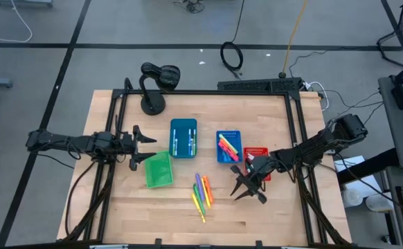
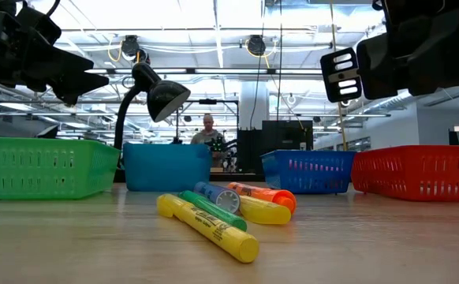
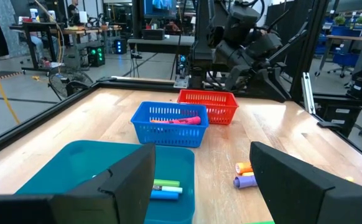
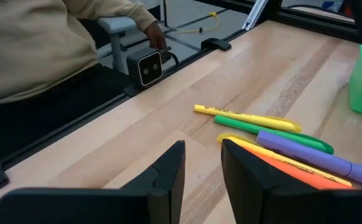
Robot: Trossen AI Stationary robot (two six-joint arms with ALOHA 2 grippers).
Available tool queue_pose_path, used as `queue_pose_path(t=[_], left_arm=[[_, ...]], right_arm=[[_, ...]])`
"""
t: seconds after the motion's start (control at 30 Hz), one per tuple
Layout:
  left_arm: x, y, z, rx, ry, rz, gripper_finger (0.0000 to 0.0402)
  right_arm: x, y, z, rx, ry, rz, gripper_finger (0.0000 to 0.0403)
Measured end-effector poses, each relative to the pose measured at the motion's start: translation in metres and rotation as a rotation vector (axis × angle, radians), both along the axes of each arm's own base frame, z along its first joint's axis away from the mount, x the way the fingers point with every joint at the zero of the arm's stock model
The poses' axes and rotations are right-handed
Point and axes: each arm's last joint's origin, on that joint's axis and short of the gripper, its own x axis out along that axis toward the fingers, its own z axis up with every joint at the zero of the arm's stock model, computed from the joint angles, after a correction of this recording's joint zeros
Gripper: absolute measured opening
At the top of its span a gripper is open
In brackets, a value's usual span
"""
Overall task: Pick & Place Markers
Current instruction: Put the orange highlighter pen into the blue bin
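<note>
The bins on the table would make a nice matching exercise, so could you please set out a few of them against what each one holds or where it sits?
Things:
1. teal bin
2. blue bin
3. green bin
4. red bin

Descriptions:
A. holds pink and orange markers
B. partly under the right arm
C. holds white-bodied markers
D. nearest the left gripper, no marker showing in it

Pairs: 1-C, 2-A, 3-D, 4-B

Pink and orange markers; white-bodied markers; right arm; left gripper.
</note>
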Motion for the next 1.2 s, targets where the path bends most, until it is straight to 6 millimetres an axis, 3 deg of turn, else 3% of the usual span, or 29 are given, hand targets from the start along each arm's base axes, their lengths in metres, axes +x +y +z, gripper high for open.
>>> queue_pose_path(t=[0.23,0.57,1.2], left_arm=[[0.0,0.0,0.0,0.0,0.0,0.0,0.0267],[0.0,0.0,0.0,0.0,0.0,0.0,0.0267],[0.0,0.0,0.0,0.0,0.0,0.0,0.0267]], right_arm=[[0.0,-0.0002,-0.0002,-0.003,0.0,-0.008,0.0091],[0.0036,-0.0059,-0.0009,-0.079,-0.022,-0.225,0.0091],[0.0036,-0.006,-0.0008,-0.081,-0.025,-0.226,0.0091]])
